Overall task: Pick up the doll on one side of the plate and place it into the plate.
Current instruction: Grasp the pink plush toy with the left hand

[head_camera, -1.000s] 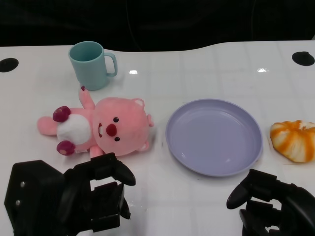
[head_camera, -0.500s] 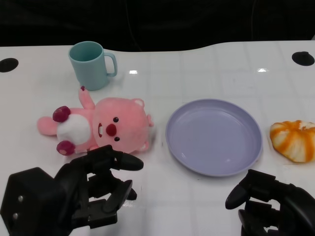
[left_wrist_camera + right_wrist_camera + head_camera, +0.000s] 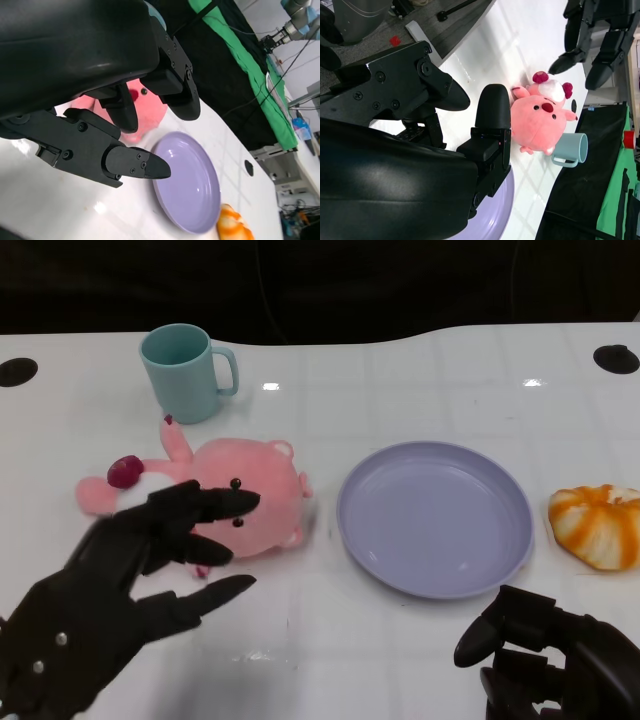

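**Pink plush doll lies beside the plate, left hand spread above it**

Pink and soft, the plush doll (image 3: 235, 502) with a white belly patch, dark magenta paws and a red nose lies on its back on the white table (image 3: 420, 390), to the left of the round lavender plate (image 3: 434, 517) in the head view. Its head sits just beside the plate's rim, apart from it by a narrow strip of table, and its body stretches away from the plate. It has not been lifted; the plate holds nothing.

The black left hand (image 3: 120, 585) reaches over the doll's lower body with its fingers (image 3: 215, 503) spread wide, holding nothing. In the head view the fingertips overlap the doll's belly and face; in the right wrist view the same hand (image 3: 592, 37) hangs above the doll (image 3: 540, 117) with a clear gap, not touching it. The left wrist view shows those fingers apart, with the doll (image 3: 145, 107) and plate (image 3: 187, 187) beyond them.

The black right hand (image 3: 555, 660) sits low at the near edge of the table, just short of the plate, with its fingers curled in around nothing.

Behind the doll stands an upright teal plastic mug (image 3: 185, 371), handle towards the plate. On the plate's far side, well apart from the doll, lies an orange-and-white striped round toy (image 3: 597, 525).
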Robot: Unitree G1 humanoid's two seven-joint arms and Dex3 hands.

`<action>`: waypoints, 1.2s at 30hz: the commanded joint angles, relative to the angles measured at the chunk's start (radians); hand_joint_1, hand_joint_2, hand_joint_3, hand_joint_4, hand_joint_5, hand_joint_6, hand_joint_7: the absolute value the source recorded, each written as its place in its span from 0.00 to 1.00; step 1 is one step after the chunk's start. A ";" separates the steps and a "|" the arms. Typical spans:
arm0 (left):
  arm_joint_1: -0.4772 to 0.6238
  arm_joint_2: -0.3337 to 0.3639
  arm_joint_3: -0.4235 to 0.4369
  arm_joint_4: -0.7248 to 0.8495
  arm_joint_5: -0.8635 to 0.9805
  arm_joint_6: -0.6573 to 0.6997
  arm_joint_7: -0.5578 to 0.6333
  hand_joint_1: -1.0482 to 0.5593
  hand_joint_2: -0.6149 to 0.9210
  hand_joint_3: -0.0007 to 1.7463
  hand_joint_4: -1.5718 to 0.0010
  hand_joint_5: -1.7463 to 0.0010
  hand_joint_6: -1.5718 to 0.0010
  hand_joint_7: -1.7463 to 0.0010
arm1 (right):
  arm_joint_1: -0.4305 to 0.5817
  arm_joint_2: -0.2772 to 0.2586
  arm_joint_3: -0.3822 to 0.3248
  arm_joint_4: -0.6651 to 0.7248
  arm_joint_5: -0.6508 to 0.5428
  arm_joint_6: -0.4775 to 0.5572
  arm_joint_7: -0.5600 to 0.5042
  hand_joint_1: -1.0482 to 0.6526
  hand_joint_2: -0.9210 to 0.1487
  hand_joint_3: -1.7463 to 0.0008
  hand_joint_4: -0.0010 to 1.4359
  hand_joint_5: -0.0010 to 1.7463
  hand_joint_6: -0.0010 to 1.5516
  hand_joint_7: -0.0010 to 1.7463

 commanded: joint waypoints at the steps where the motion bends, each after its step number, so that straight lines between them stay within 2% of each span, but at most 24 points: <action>1: -0.037 0.065 0.013 0.006 0.059 -0.026 -0.018 0.35 1.00 0.05 0.86 0.46 0.74 0.85 | 0.009 -0.009 -0.010 -0.006 0.005 0.003 -0.001 0.56 0.25 0.39 0.45 1.00 0.32 0.82; 6: -0.089 0.178 -0.026 0.002 0.261 -0.012 -0.029 0.30 1.00 0.05 0.93 0.51 0.78 0.90 | 0.011 -0.011 -0.018 0.001 0.011 -0.005 0.008 0.56 0.25 0.40 0.44 1.00 0.32 0.81; 10: -0.150 0.228 -0.062 0.029 0.390 -0.009 -0.046 0.28 1.00 0.03 0.95 0.62 0.78 0.96 | 0.011 -0.013 -0.023 -0.002 0.009 0.004 0.007 0.56 0.25 0.39 0.45 1.00 0.32 0.82; 15: -0.233 0.276 -0.106 0.104 0.560 -0.023 -0.052 0.26 1.00 0.02 0.96 0.65 0.79 0.98 | 0.012 -0.015 -0.022 -0.003 0.001 0.001 0.004 0.56 0.24 0.39 0.46 1.00 0.32 0.81; 24: -0.355 0.310 -0.178 0.235 0.718 -0.004 -0.158 0.23 1.00 0.01 1.00 0.70 0.84 1.00 | 0.016 -0.013 -0.019 -0.020 0.003 0.019 -0.006 0.55 0.24 0.40 0.46 1.00 0.32 0.81; 27: -0.401 0.315 -0.214 0.281 0.764 0.004 -0.213 0.22 1.00 0.02 1.00 0.75 0.88 1.00 | 0.020 -0.014 -0.019 -0.021 0.001 0.014 -0.006 0.55 0.24 0.40 0.46 1.00 0.32 0.81; 36: -0.519 0.261 -0.294 0.486 0.806 0.004 -0.244 0.23 0.98 0.00 0.98 0.79 0.86 0.99 | 0.026 -0.012 -0.019 -0.034 0.010 0.024 -0.006 0.55 0.23 0.40 0.45 1.00 0.32 0.82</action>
